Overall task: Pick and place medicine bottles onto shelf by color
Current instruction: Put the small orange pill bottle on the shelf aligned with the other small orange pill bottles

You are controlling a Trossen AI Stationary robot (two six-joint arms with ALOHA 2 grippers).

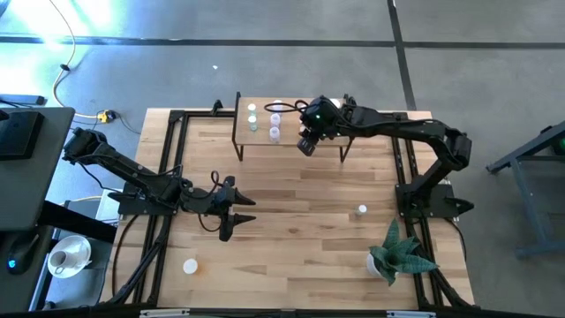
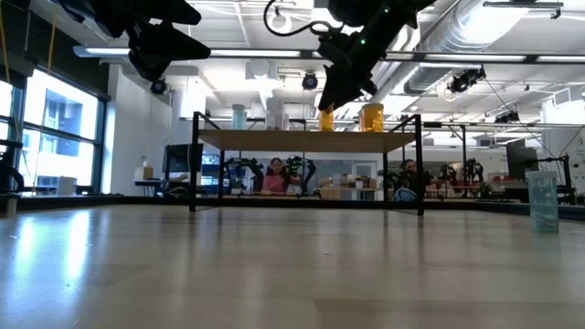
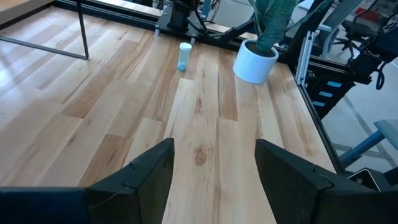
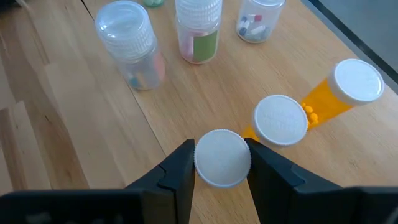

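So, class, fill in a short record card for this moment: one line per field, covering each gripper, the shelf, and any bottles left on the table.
Right gripper: over the shelf, shut on a white-capped orange bottle
Left gripper: open, empty, above the bare tabletop
Shelf: small light-wood platform on black legs, at the far edge of the table
On shelf: two more orange bottles beside the gripper, clear bottles farther along
Off shelf: pale bottle near the potted plant; another at the near left
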